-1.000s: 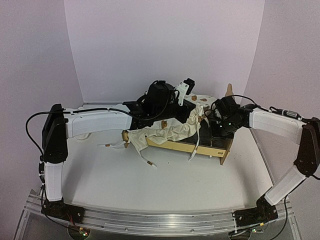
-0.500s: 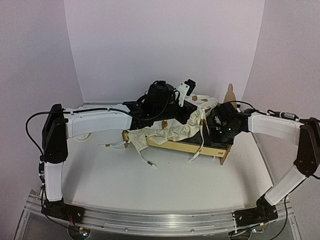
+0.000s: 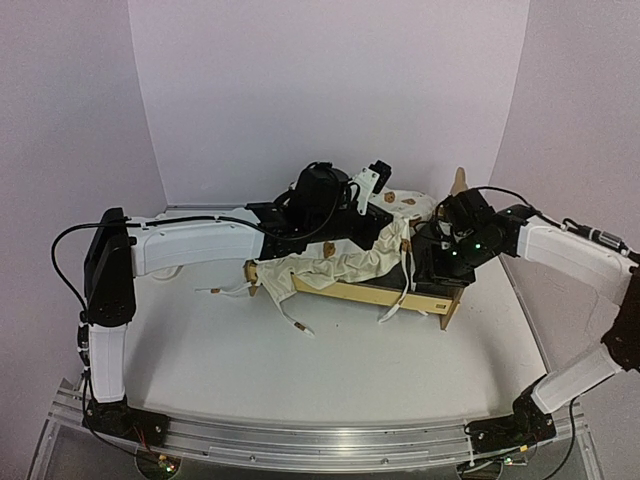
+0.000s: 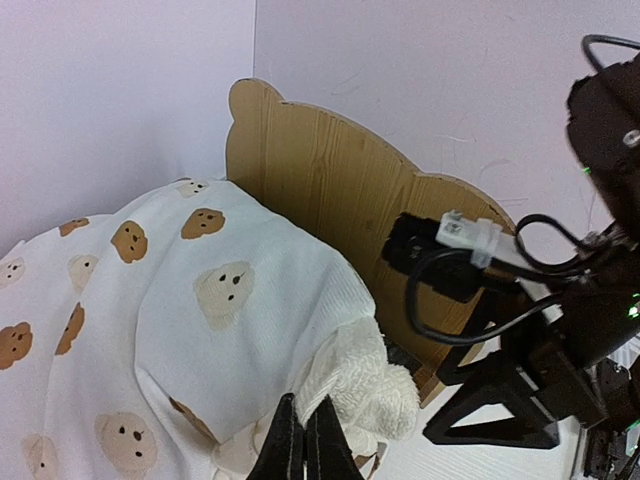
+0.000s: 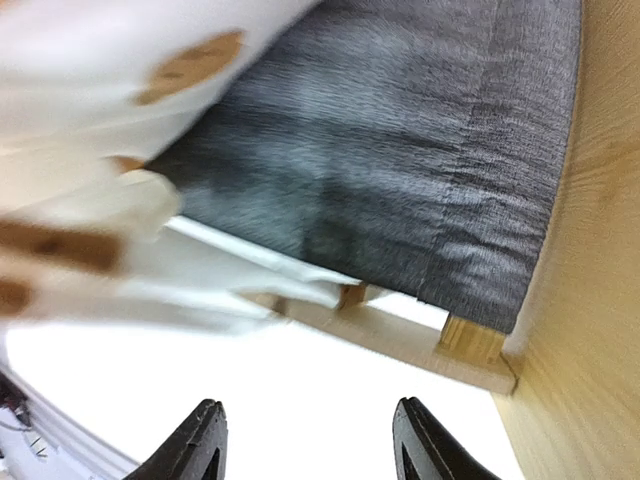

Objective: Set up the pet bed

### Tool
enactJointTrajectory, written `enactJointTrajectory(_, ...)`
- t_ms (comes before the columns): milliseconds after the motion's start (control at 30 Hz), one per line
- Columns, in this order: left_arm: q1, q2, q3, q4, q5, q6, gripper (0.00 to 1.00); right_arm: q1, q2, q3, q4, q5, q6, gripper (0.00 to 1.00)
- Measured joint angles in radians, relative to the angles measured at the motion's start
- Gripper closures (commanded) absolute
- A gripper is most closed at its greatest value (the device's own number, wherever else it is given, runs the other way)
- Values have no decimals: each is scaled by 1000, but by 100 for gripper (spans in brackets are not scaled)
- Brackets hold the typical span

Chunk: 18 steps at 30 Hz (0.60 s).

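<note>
Top external view has the pet bed [image 3: 350, 291] on the table [image 3: 300, 380], in the far right part, with its bear-ear headboard [image 4: 330, 180] at the right end. A cream cushion [image 3: 335, 262] with bear prints lies crumpled over the frame and covers most of its left part. Its white ties [image 3: 398, 295] hang over the near side of the frame, and one lies on the table. The dark grey felt base [image 5: 400, 150] is uncovered near the headboard. The left gripper [image 4: 303, 410] has its fingers pressed together on the fluffy edge of the cushion, near the headboard. The right gripper [image 5: 312, 430] hovers above the bed at the headboard end, its fingers apart and holding nothing.
</note>
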Motion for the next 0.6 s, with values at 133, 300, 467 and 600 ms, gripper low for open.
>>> enactJointTrajectory(133,0,0,0,-11,-22,5,100,10,-76,-13,-6,-24,-7,45)
enactJointTrajectory(300,0,0,0,-22,-35,7,100,58,-151,-145,46,-24,-42,47)
enactJointTrajectory(467,0,0,0,-44,-50,14,100,169,-203,-393,200,34,-92,47)
enactJointTrajectory(600,0,0,0,-45,-54,22,100,249,-244,-607,429,136,-118,47)
